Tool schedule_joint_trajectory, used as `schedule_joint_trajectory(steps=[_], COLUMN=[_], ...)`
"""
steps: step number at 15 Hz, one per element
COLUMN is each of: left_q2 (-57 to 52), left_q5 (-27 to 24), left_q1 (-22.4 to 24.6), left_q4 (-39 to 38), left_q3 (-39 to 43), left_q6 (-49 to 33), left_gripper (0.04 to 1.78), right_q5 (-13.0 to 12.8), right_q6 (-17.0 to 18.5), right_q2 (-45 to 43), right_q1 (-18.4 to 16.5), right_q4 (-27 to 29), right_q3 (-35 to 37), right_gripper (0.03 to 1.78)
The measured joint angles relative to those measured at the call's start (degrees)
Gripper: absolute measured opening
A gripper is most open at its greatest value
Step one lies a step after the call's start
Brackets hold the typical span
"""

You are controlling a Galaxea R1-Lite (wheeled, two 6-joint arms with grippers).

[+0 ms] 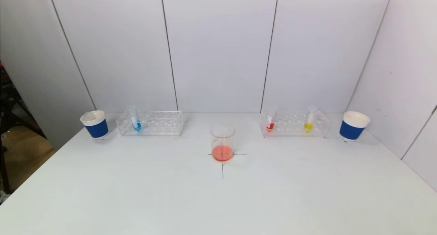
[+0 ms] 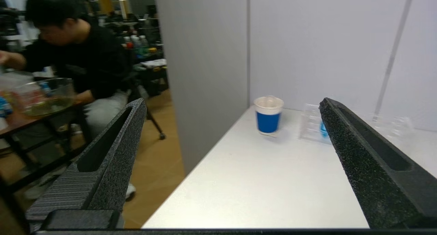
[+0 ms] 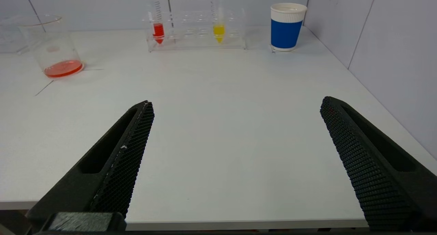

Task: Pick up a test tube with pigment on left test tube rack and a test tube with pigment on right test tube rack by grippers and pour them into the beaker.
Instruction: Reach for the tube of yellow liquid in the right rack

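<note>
Showing only wrist-side: seated person (image 2: 68, 54)

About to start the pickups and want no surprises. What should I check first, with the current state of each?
1. Left claw open: ok.
2. Right claw open: ok.
3. Blue tube upright in left rack: ok.
4. Red tube and yellow tube upright in right rack: ok.
5. Beaker upright on its cross mark: ok; already holds reddish liquid.
6. Tubes uncapped: cannot tell.
</note>
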Motion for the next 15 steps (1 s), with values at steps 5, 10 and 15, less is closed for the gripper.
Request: schedule_joint_trajectory(steps=[5, 10, 15], left_q2=[-3.1, -9.37, -15.43], left_q5=[-6.17, -10.53, -14.56], left_q1=[-3.15, -4.58, -5.1], left_q4=[8.98, 11.62, 12.45], left_q3=[0.76, 5.71, 14.06], left_q6=[-2.95, -2.95, -2.43], left_gripper=[1.77, 1.77, 1.77], right_q5=[0.0, -0.01, 0.0], right_q6=[0.02, 0.02, 0.02], right_q2=[0.0, 0.0, 0.0], right_q1=[0.02, 0.02, 0.02], right_q4=[-0.02, -0.02, -0.02], right_q3=[0.0, 0.0, 0.0], right_gripper=[1.77, 1.77, 1.77])
